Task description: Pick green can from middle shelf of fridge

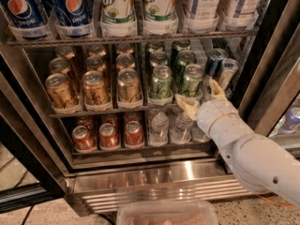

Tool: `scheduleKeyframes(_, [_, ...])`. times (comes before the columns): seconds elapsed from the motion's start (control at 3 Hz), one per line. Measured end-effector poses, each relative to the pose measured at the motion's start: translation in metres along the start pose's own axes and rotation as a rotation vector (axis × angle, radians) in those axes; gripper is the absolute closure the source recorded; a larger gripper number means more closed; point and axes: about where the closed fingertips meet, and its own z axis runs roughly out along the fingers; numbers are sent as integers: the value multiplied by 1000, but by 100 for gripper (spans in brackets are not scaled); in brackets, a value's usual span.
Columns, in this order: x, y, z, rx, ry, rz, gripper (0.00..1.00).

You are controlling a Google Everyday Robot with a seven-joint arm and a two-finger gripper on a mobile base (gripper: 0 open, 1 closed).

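The fridge (pixel 164 182) stands open in front of me. Its middle shelf (pixel 112 110) holds lanes of gold cans on the left and green cans on the right. Two green cans stand at the front, one (pixel 161 81) left and one (pixel 191 78) right, with more behind them. My gripper (pixel 201 97) is at the shelf's front edge, just below and right of the right front green can. Its tan fingers (pixel 187 106) are spread apart with nothing between them. It touches no can.
Blue-and-silver slim cans (pixel 220 65) stand right of the green cans, close to my upper finger. Pepsi cans (pixel 70 6) and 7UP cans (pixel 117 6) fill the rack above. Red cans (pixel 108 135) and water bottles (pixel 159 125) sit below. A clear plastic tray (pixel 166 213) lies near the floor.
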Motion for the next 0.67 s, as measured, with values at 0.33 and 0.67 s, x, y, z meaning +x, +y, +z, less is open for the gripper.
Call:
scheduleKeyframes(0.33, [-1,-3,14,16,-16,4,39])
scheduleKeyframes(0.67, [-3,-4,20,14,-21,3,39])
